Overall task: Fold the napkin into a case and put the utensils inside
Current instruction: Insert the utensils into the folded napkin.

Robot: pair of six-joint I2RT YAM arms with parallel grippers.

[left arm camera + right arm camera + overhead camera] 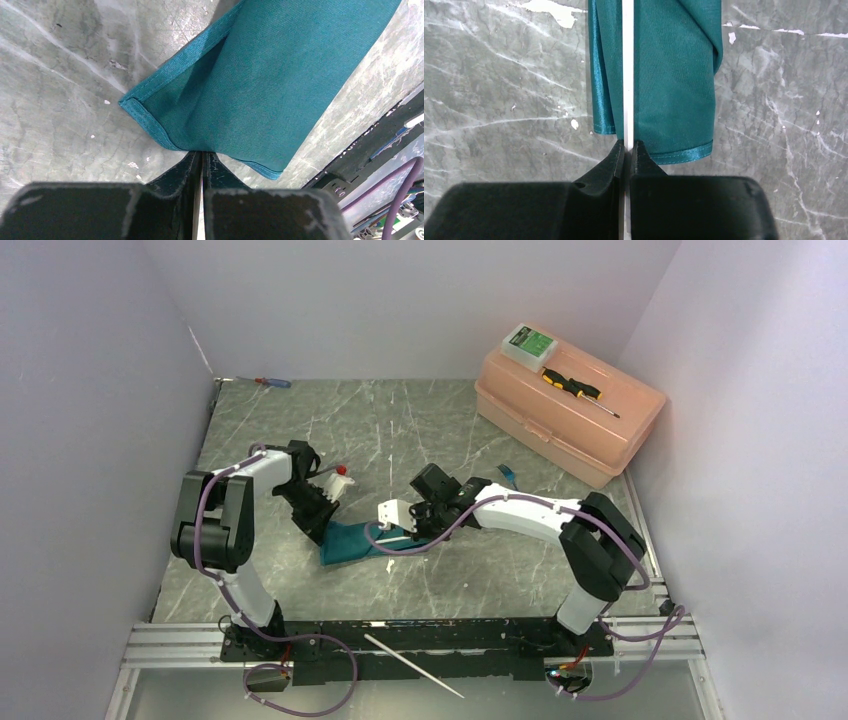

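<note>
Both arms bend down toward the napkin (350, 543), which lies on the table (420, 420). At the napkin's left end, the left tool (202, 156) is pressed together, pinching its hem. At its right end, the right tool (628, 146) clamps a white stick (627, 65) that lies along the napkin.

Both arms bent inward, wrists pitched down; left gripper (202, 152) jaws pinched together on napkin (260, 80) hem, right gripper (628, 145) clamped tight on white stick (627, 75).
</note>
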